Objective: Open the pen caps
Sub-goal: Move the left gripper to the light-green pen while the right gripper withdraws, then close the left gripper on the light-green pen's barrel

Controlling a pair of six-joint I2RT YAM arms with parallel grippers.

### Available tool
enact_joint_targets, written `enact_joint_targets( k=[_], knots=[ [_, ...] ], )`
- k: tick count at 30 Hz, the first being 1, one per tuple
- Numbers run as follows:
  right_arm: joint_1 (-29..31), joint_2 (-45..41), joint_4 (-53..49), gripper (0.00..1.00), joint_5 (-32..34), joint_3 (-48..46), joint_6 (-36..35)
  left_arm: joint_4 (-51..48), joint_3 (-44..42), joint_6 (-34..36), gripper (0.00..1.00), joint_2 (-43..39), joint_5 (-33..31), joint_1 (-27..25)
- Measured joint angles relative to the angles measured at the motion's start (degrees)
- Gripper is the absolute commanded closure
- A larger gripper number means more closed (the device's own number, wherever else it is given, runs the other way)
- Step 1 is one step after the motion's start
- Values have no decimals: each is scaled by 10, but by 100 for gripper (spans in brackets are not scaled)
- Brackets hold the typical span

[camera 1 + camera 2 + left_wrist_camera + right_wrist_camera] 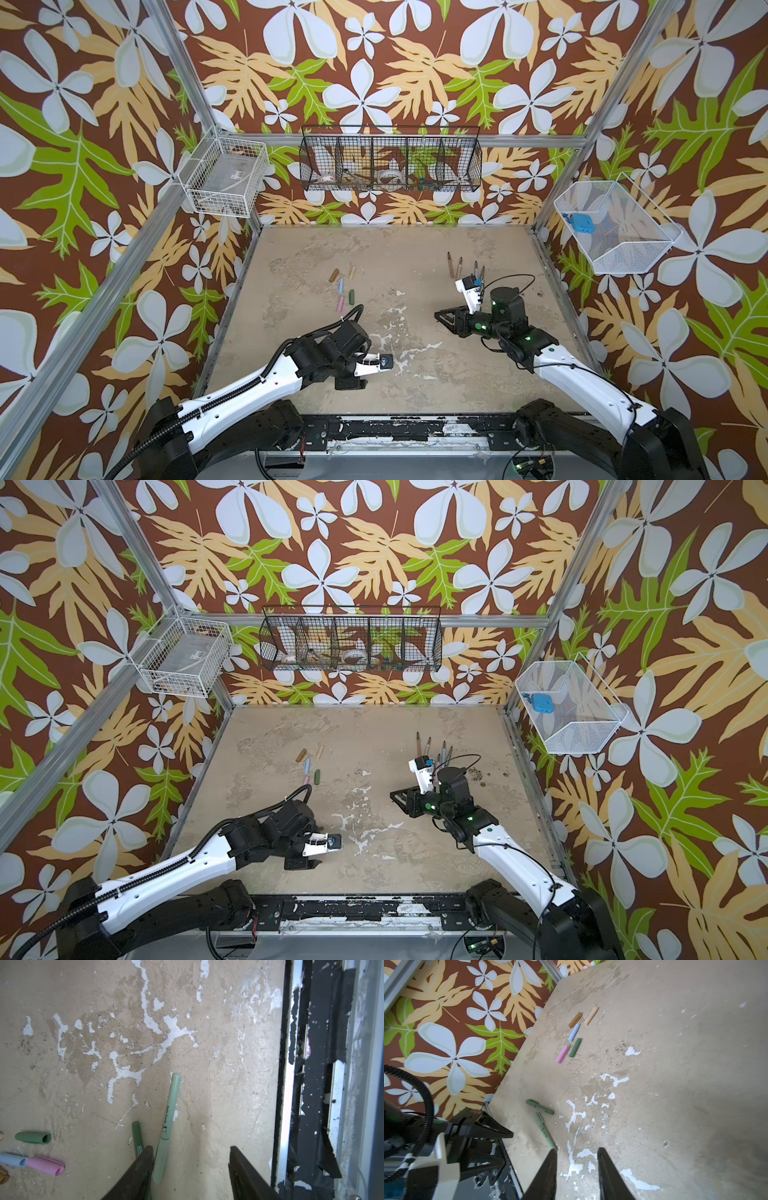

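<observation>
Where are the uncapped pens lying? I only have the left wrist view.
Observer: At the back right of the table, the uncapped pens lie side by side just beyond the right arm.
Operator: How many loose caps in all?
Observer: Five, back left: brown cap, beige cap, light blue cap, pink cap, green cap.
Operator: Anything held on the right?
Observer: No, the right gripper has its jaws apart with nothing between them.
</observation>
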Motion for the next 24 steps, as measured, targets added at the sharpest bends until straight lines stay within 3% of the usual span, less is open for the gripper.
enact_joint_targets(
  k=[7, 17, 24],
  knots=[
    [1, 52, 21, 69, -79, 1, 23, 26, -43, 34, 53, 9, -78, -11],
    [1, 49, 19, 70, -78, 5, 14, 78, -42, 50, 54, 82, -116, -14],
    [1, 54, 18, 70, -70, 5, 12, 93, -21, 58, 67, 155, -117, -14]
  ],
)
